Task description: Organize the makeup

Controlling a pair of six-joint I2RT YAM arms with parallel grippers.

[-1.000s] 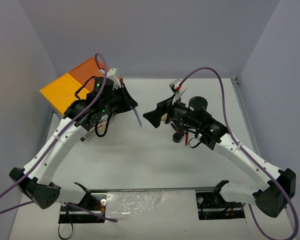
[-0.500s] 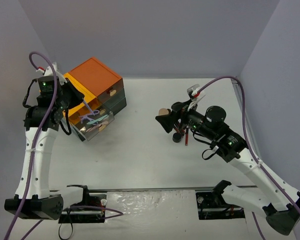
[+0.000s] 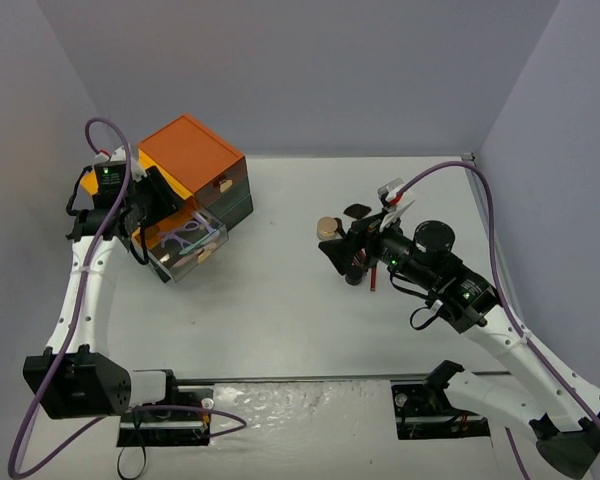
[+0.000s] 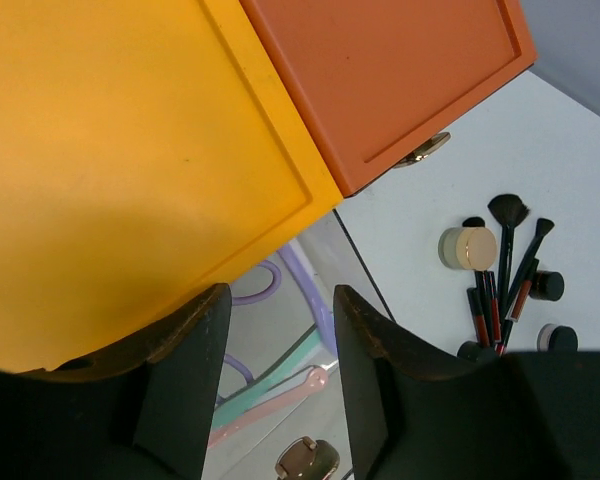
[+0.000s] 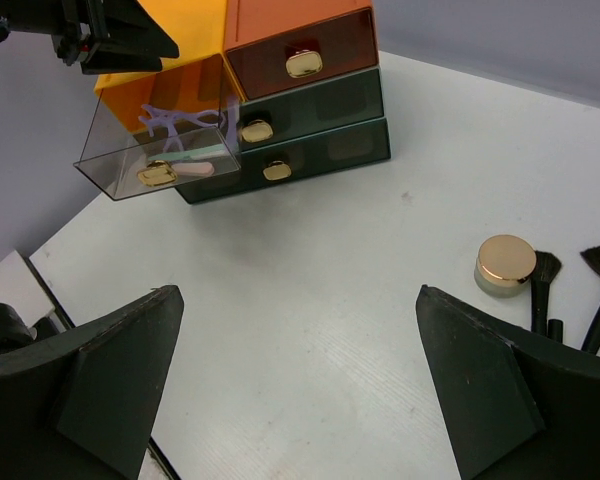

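Note:
The lavender curler lies inside the pulled-out clear drawer of the cabinet. My left gripper hovers just above that drawer, over the yellow top, open with nothing between its fingers. The rest of the makeup sits in a cluster on the table: a gold-lidded jar, black-handled brushes, red and black pencils and a round black compact. My right gripper hangs wide open over the table, near the jar, holding nothing.
A pink stick and a teal one also lie in the clear drawer. The cabinet's other drawers are shut. Grey walls close in the table on the left, back and right.
My left arm carried the curler from mid-table to the clear drawer and let go; the curler now lies in it. The right arm drifted slightly, still open.

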